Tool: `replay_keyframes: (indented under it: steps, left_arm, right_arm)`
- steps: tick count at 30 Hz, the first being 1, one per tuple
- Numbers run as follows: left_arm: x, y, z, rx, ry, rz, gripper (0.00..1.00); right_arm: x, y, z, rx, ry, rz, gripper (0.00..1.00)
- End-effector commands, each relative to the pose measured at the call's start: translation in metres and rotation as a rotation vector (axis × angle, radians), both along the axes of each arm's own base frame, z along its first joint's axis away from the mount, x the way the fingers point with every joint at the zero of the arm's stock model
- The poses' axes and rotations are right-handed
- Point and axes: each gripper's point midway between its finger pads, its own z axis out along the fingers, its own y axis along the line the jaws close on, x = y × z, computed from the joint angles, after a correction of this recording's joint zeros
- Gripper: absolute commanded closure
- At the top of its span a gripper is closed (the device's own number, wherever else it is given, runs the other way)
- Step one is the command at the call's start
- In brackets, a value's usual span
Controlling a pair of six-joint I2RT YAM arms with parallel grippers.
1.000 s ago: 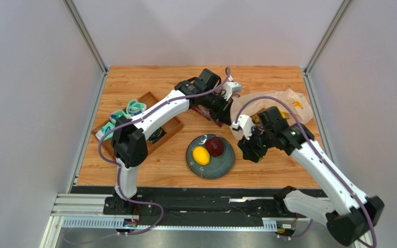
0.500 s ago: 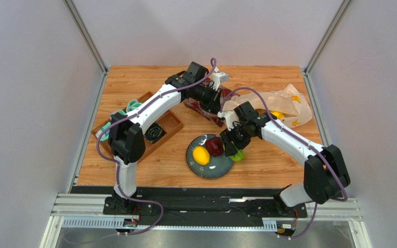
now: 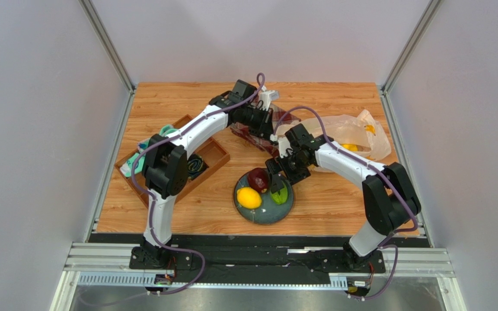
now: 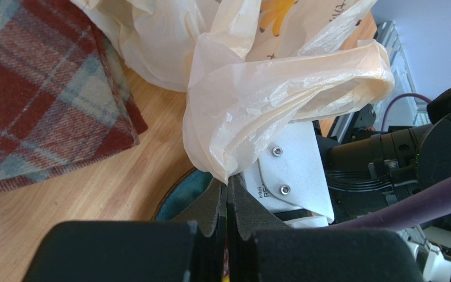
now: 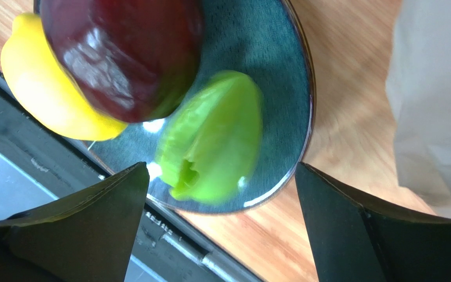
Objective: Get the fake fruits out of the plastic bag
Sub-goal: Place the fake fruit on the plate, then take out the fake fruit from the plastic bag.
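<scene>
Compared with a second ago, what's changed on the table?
The right claw carried the bright green plastic fruit leftward from near the thin beige plastic bag to the dark teal round plate and opened, letting it go there. The yellow plastic lemon and dark red round fruit stayed on the plate; the left claw stays shut on the bag's handle.

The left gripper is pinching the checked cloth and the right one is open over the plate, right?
No. The left wrist view shows the left gripper pinching the plastic bag, not the cloth. The right gripper is open over the plate.
</scene>
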Motion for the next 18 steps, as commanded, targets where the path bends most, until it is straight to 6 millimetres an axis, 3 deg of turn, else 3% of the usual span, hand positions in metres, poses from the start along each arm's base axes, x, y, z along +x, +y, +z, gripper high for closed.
replay_keyframes:
  steps: [1,2,4,5,8,9,11,12,14,15,16,18]
  left_arm:
    - [-0.045,-0.029,0.057,-0.184,0.04,-0.166,1.0]
    - [-0.046,-0.03,0.056,-0.184,0.043,-0.168,1.0]
    - [-0.045,-0.028,0.057,-0.182,0.033,-0.167,1.0]
    - [-0.045,-0.028,0.057,-0.179,0.028,-0.166,1.0]
    - [-0.046,-0.025,0.057,-0.171,0.012,-0.169,1.0]
    - [-0.047,-0.025,0.056,-0.164,0.008,-0.172,1.0]
    - [-0.05,-0.022,0.056,-0.156,-0.005,-0.182,1.0]
    - [-0.052,-0.02,0.054,-0.146,-0.007,-0.183,1.0]
    - [-0.056,-0.019,0.054,-0.133,-0.041,-0.207,1.0]
    - [-0.057,-0.017,0.051,-0.114,-0.063,-0.215,1.0]
    - [-0.057,-0.017,0.052,-0.107,-0.077,-0.22,1.0]
    - [-0.06,-0.016,0.048,-0.07,-0.118,-0.235,1.0]
  right_arm:
    - [0.026,0.009,0.041,0.061,-0.087,0.0,0.0]
    - [0.019,0.003,0.051,0.063,-0.063,0.001,0.0]
    - [0.02,-0.009,0.089,0.084,-0.159,0.087,0.0]
    - [0.002,-0.023,0.096,0.051,-0.115,0.124,0.0]
    - [-0.004,-0.057,0.142,0.047,-0.219,0.141,0.01]
    - [0.005,-0.076,0.156,0.051,-0.262,0.076,0.01]
    - [0.017,-0.091,0.183,0.09,-0.353,0.024,0.08]
    - [0.03,-0.107,0.189,0.098,-0.378,-0.048,0.15]
    - [0.058,-0.12,0.191,0.113,-0.434,-0.13,0.34]
    - [0.071,-0.134,0.186,0.082,-0.453,-0.177,0.42]
    - [0.091,-0.139,0.175,0.055,-0.478,-0.194,0.59]
    - [0.103,-0.147,0.149,-0.005,-0.462,-0.162,0.76]
